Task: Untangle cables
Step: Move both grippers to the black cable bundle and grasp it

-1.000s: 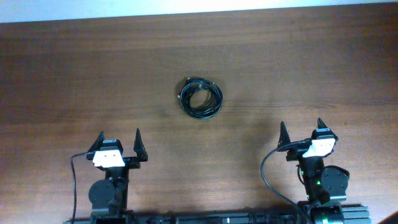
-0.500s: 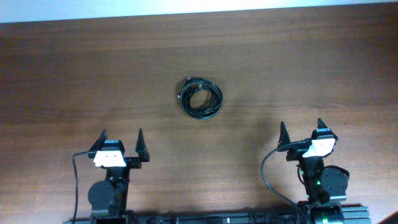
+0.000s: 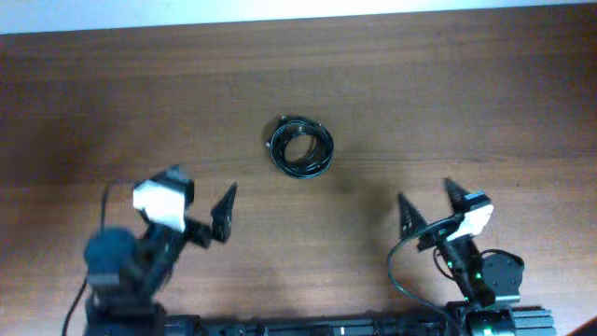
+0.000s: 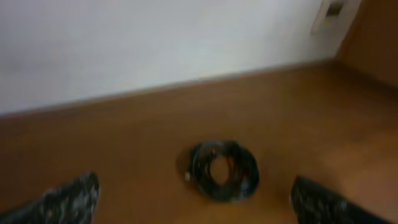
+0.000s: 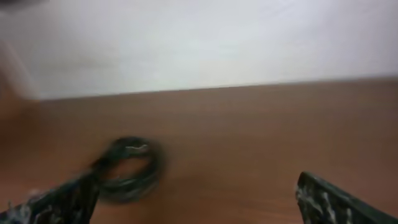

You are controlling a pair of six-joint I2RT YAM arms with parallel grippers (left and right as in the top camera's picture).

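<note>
A black cable bundle [image 3: 301, 147] lies coiled in a tangled ring on the wooden table, near the middle. It shows in the left wrist view [image 4: 224, 169] ahead of the fingers and in the right wrist view [image 5: 127, 169] at lower left, blurred. My left gripper [image 3: 201, 210] is open and empty, raised and turned toward the coil from the lower left. My right gripper [image 3: 431, 207] is open and empty, at the lower right, angled toward the coil. Neither touches the cable.
The wooden table [image 3: 448, 103] ends at a white wall along the far edge [image 3: 298, 14]. The arm bases and their own black leads sit at the near edge.
The left arm has lifted and swung forward and right toward the coil. The right gripper has turned left toward the coil. The cable has not moved.
</note>
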